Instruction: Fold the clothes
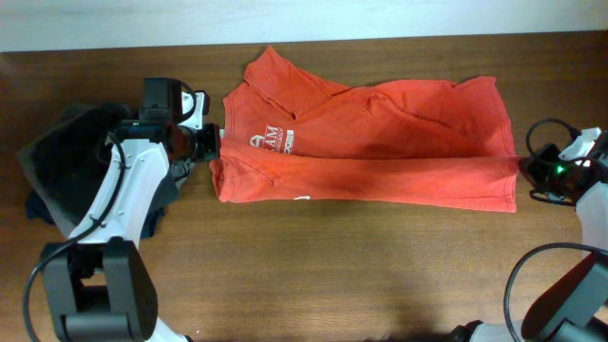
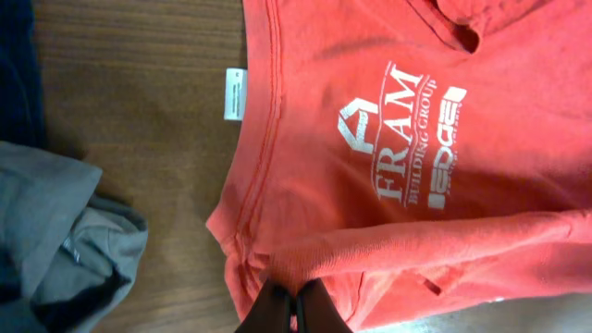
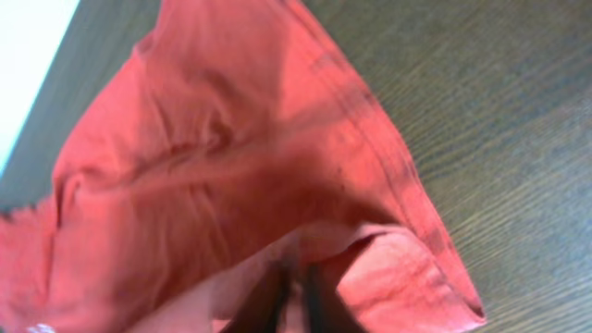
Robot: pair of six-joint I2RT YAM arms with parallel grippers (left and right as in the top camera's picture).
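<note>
Overhead, the left gripper (image 1: 207,142) is mostly lost under its own wrist housing, and the right gripper (image 1: 528,173) shows only as dark hardware at the picture's edge. The right wrist view is blurred, and both wrist views cut their fingers off at the bottom border. The red-orange shirt (image 1: 380,142) lies across the far middle of the table (image 1: 332,266), its near long edge doubled over into a band. That band covers the lower part of the white lettering (image 2: 398,139). The neck tag (image 2: 235,93) pokes out onto bare wood. A pile of dark garments (image 1: 66,161) crowds the left end just beside the collar, with a grey garment (image 2: 55,231) near the fingers. Bare wood spreads wide on the near side, while the shirt's far edge lies close to the table's back edge. The left gripper's fingers (image 2: 276,313) are pressed together, pinching the folded band at the shirt's left end. The right gripper's fingers (image 3: 268,298) sit close together on the raised hem corner, apparently nipping it.
</note>
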